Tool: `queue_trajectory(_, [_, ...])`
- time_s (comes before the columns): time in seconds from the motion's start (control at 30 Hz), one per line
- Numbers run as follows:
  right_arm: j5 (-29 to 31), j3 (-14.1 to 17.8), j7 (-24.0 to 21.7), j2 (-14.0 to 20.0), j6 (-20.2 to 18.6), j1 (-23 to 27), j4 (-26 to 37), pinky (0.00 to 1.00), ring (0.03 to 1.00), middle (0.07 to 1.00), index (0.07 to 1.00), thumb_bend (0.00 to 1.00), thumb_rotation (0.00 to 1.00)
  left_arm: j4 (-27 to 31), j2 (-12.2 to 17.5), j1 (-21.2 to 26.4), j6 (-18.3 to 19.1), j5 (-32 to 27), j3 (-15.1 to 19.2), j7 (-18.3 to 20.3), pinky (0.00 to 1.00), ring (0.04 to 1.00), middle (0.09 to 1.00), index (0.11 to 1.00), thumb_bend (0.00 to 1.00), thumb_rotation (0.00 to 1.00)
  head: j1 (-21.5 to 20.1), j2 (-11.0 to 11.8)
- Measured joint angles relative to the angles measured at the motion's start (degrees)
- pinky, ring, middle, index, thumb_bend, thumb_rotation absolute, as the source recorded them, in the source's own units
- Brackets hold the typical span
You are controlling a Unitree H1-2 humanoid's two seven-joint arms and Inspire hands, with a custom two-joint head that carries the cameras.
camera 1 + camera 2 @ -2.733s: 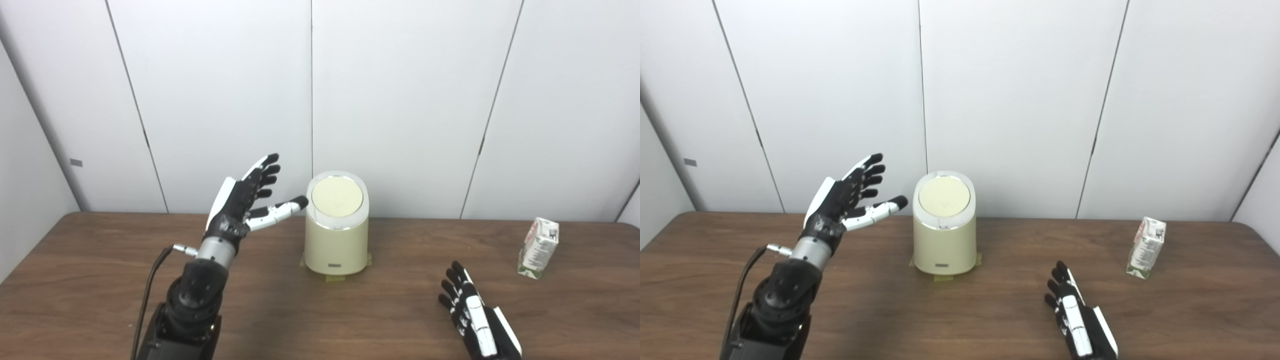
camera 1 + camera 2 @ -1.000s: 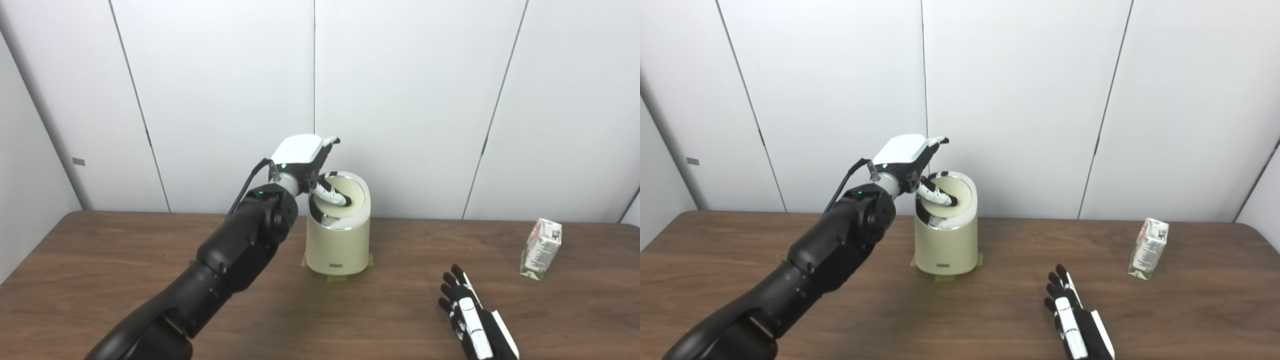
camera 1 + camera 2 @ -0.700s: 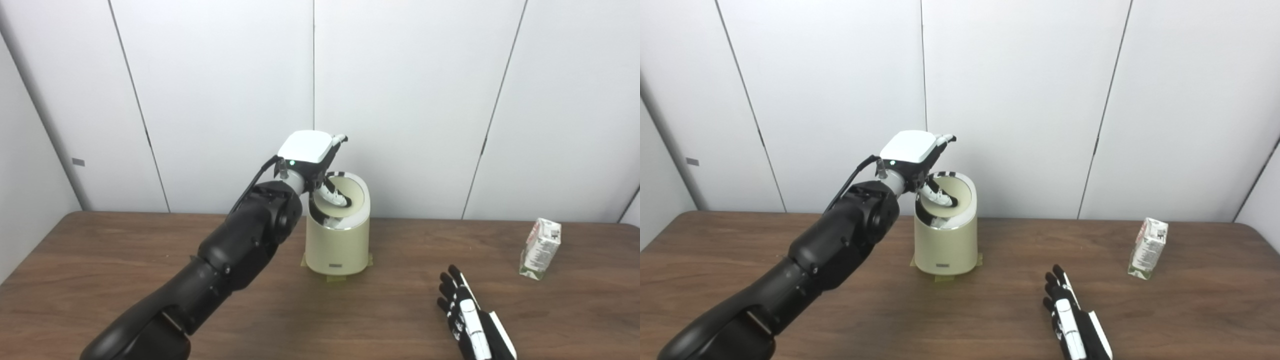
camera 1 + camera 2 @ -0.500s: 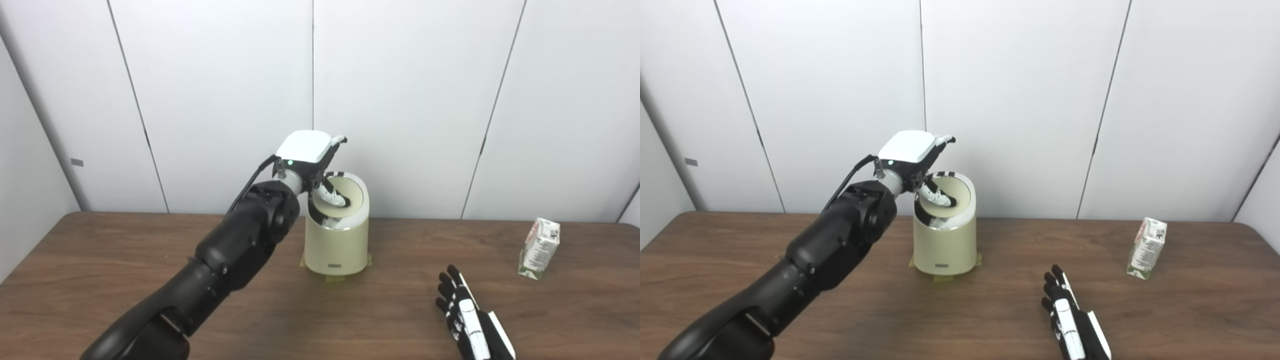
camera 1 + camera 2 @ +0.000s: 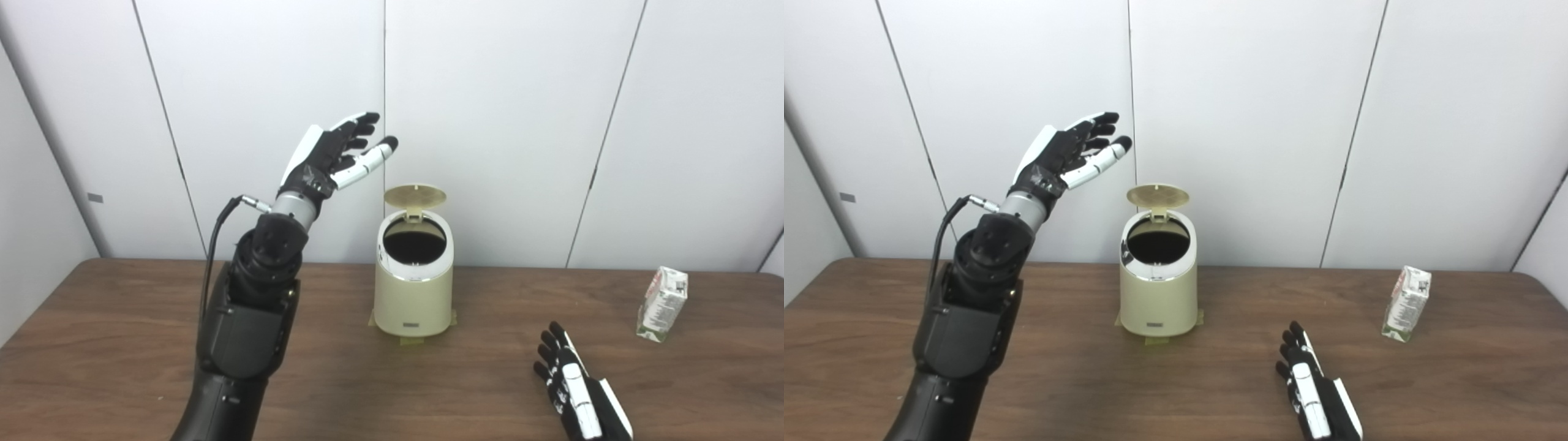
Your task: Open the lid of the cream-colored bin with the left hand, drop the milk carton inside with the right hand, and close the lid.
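Lifted off the bin [image 5: 413,300], the left robot hand [image 5: 334,156] hovers spread and empty; lid [image 5: 414,196] upright. Right robot hand [image 5: 579,398] hovers spread over the table [image 5: 122,343]; milk carton [image 5: 660,304] stands far right.

This looks like a robot test room or lab rather than a home. The backdrop is a plain white panelled wall [image 5: 490,122] with thin dark seams between the panels and no decoration. In front of it stands a dark brown wood-grain bench [image 5: 122,343] carrying only a few props set well apart. The small cream-coloured cylindrical bin [image 5: 413,300] is fixed in place by strips of yellowish tape [image 5: 410,340] under its base. A black exposed cable [image 5: 211,257] runs along the robot's arm.
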State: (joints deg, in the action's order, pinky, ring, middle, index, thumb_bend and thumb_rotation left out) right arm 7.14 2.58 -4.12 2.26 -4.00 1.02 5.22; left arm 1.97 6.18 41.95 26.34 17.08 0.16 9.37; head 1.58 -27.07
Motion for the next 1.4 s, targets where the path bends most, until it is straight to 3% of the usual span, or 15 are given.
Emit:
queue_trajectory(0.17, [0.6,0.8,0.2,0.0,0.0,0.3,0.0,0.91,0.957,0.966,0.966,0.61,0.82,4.7,0.3,-9.9,0.0,-3.0,0.4,0.0,0.81,0.875,0.888,0.905,0.43,0.65,-0.6,-0.4])
queue_trajectory(0.27, [0.8,1.0,0.6,-0.3,-0.3,0.4,0.3,0.87,0.938,0.946,0.948,0.64,0.75,8.0,1.7,-14.4,0.1,-3.2,0.4,0.0,0.82,0.876,0.892,0.909,0.43,0.77,-1.4,-0.6])
queue_trajectory(0.4, [1.0,1.7,1.1,-0.1,-2.0,0.5,1.8,0.89,0.943,0.965,0.969,0.59,0.64,12.4,2.1,-18.5,0.1,-6.1,2.9,-0.4,0.87,0.903,0.916,0.927,0.39,0.84,-2.5,-1.3])
queue_trajectory(0.5, [0.9,2.4,1.2,1.5,-2.7,0.6,3.2,0.89,0.961,0.992,0.988,0.53,0.48,13.4,0.9,-21.8,-0.2,-8.5,5.0,-2.1,0.89,0.916,0.932,0.943,0.38,0.91,-7.0,-2.5])
queue_trajectory(0.57, [0.6,3.4,1.5,2.8,-2.9,0.7,3.7,0.87,0.953,0.991,0.983,0.54,0.43,14.1,-0.5,-24.8,-0.5,-9.8,5.9,-3.1,0.89,0.922,0.939,0.954,0.36,0.96,-9.5,-2.9])
queue_trajectory(0.63, [0.5,4.7,2.1,3.9,-3.4,1.0,3.8,0.83,0.926,0.972,0.962,0.66,0.39,14.4,-1.9,-27.8,-1.1,-11.5,6.4,-4.0,0.92,0.938,0.954,0.981,0.33,0.99,-12.1,-3.3])
queue_trajectory(0.73, [0.2,6.1,3.5,4.7,-4.8,0.7,5.3,0.79,0.909,0.945,0.934,0.75,0.39,14.4,-4.0,-31.7,-2.8,-14.2,7.2,-4.7,0.94,0.945,0.963,0.982,0.31,1.0,-13.3,-3.4])
queue_trajectory(0.93, [-0.9,9.1,7.1,4.0,-7.9,-0.3,11.5,0.73,0.841,0.869,0.862,0.76,0.25,14.2,-3.8,-33.1,-4.7,-17.1,6.7,-4.2,0.98,0.973,0.983,1.0,0.33,1.0,-18.0,-4.3])
queue_trajectory(1.07, [-2.4,11.8,10.1,3.7,-10.0,-1.5,13.0,0.72,0.841,0.879,0.86,0.75,0.21,13.6,-2.8,-33.1,-5.0,-18.1,6.2,-4.0,0.99,0.975,0.98,1.0,0.33,0.99,-19.8,-4.7])
queue_trajectory(1.17, [-4.1,13.0,10.9,4.7,-10.1,-2.3,13.4,0.76,0.861,0.902,0.869,0.76,0.19,13.0,-2.3,-33.1,-5.1,-18.9,5.5,-3.9,0.99,0.977,0.983,0.996,0.35,0.97,-21.1,-4.9])
queue_trajectory(1.23, [-4.8,13.7,11.1,5.6,-10.0,-2.3,13.4,0.8,0.847,0.877,0.858,0.81,0.25,12.7,-2.2,-33.1,-5.1,-19.0,5.2,-4.0,0.99,0.974,0.978,0.993,0.33,0.98,-22.3,-5.2])
queue_trajectory(1.4, [-9.3,14.6,11.8,9.9,-10.2,-1.2,12.3,0.88,0.865,0.87,0.863,0.83,0.26,11.7,-1.9,-33.1,-5.3,-19.1,4.7,-4.0,0.99,0.974,0.972,0.987,0.31,1.0,-23.5,-5.5])
